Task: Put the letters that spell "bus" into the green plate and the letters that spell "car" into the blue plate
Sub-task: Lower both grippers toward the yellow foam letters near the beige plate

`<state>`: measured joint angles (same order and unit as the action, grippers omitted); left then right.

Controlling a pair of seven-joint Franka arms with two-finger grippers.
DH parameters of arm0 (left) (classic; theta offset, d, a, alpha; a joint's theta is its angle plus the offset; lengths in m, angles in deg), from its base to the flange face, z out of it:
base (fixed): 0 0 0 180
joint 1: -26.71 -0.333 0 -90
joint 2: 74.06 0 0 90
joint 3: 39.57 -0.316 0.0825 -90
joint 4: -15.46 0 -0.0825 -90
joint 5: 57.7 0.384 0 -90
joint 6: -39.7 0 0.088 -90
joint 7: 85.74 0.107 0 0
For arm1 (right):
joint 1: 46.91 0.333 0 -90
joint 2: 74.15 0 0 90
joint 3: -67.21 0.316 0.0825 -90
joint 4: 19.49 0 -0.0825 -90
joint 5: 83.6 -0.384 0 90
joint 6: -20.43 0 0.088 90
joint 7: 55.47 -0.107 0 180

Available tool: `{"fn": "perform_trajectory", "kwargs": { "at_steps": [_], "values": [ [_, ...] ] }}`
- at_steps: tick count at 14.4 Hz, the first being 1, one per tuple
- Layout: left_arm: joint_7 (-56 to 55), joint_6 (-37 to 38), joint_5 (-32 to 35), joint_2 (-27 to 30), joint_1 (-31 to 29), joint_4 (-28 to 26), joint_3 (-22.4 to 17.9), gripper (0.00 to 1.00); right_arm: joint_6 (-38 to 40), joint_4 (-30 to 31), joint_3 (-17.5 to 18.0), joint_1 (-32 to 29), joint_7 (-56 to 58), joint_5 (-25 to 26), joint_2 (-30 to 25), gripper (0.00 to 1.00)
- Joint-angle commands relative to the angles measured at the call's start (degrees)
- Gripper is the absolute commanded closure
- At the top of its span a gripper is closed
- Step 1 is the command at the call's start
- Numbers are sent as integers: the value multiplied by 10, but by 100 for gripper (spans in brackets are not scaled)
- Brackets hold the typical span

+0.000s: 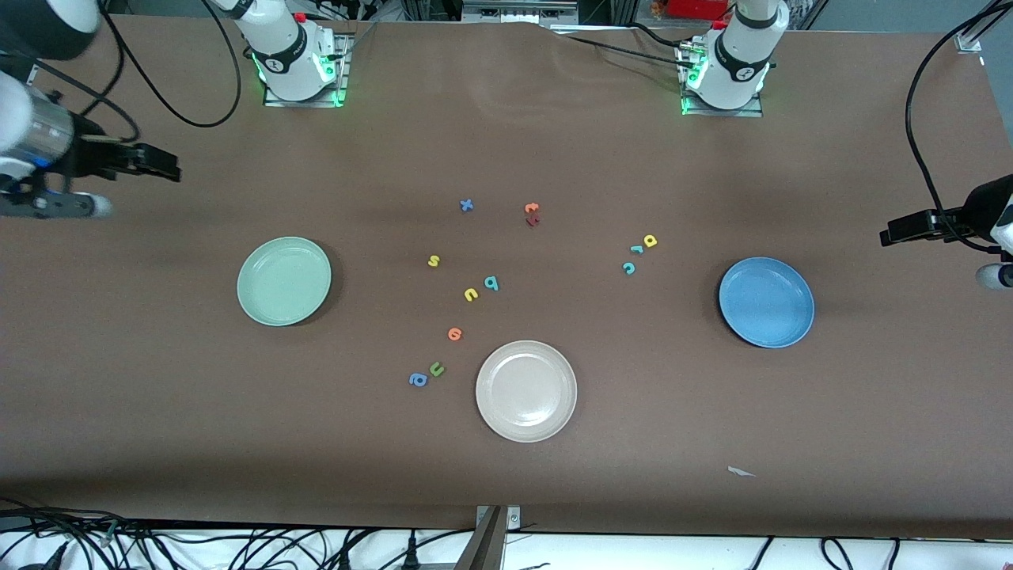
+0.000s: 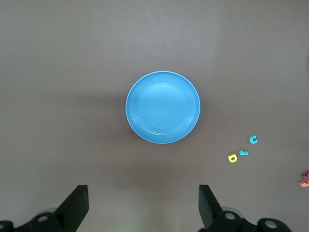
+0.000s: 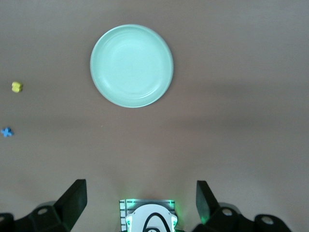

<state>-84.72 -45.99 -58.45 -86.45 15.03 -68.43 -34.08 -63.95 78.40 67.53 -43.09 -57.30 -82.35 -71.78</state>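
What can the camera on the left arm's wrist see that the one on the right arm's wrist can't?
Only the left wrist view shows the blue plate, empty, with a yellow "a", teal "r" and teal "c" beside it, and the open left gripper.

Only the right wrist view shows the green plate, also empty, a yellow "s", a blue "x", the right arm's base and the open right gripper.

Both share the brown table.

The only readable signs are small foam letters lying on the brown table, among them a yellow "s", a yellow "u", a teal "b", a teal "c", and a blue "x". No labels or brands are legible.
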Motion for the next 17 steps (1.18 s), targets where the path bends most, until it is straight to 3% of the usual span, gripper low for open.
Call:
{"fn": "perform_trajectory", "kwargs": {
  "at_steps": [1,5,8,11,13,16,17],
  "values": [
    [-11,9,9,-3,17,0,10,0,-23,-7,5,72,-43,-12,56,0],
    [-98,4,-17,-33,69,0,14,0,-110,21,6,185,-262,-19,101,0],
    [-163,-26,-40,-68,109,-9,13,0,-234,90,6,241,-362,-19,105,0],
    [-188,-95,-63,-67,137,-75,14,0,-391,196,23,262,-456,-20,106,1],
    [-192,-137,-63,-66,156,-123,14,0,-515,256,34,263,-466,-20,123,13],
    [-195,-212,-63,-61,177,-214,14,0,-557,248,40,279,-479,-20,166,35],
    [-195,-239,-63,-57,178,-241,21,0,-569,248,40,283,-480,-19,177,35]
  ]
}}
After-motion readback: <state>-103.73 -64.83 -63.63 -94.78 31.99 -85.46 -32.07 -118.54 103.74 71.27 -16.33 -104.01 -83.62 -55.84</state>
